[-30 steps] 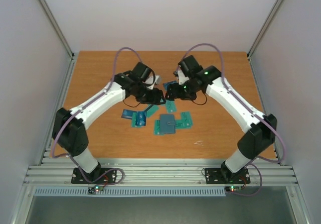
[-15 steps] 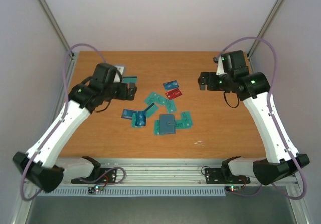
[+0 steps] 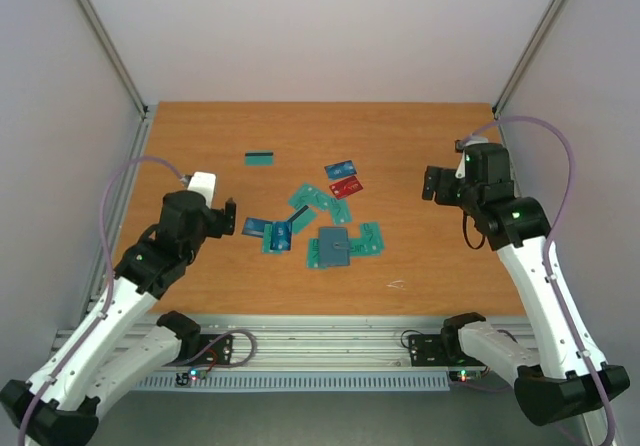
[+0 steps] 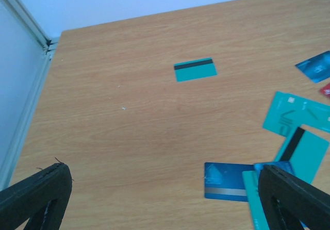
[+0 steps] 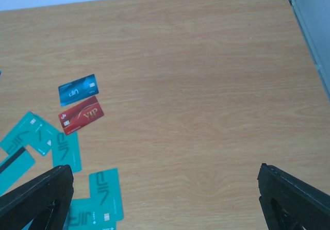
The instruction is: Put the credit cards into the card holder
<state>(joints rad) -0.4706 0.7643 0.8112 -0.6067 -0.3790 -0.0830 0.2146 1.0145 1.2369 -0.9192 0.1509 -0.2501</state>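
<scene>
We see left jaws and right jaws spread apart, empty; credit cards (image 3: pixel 341 169) lie scattered mid-counter (image 3: pixel 420 136), the card holder (image 3: pixel 336 247) among them.

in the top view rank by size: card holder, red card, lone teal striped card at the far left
1. card holder, clearly largest.
2. lone teal striped card and red card: about alike, not ranked.
</scene>
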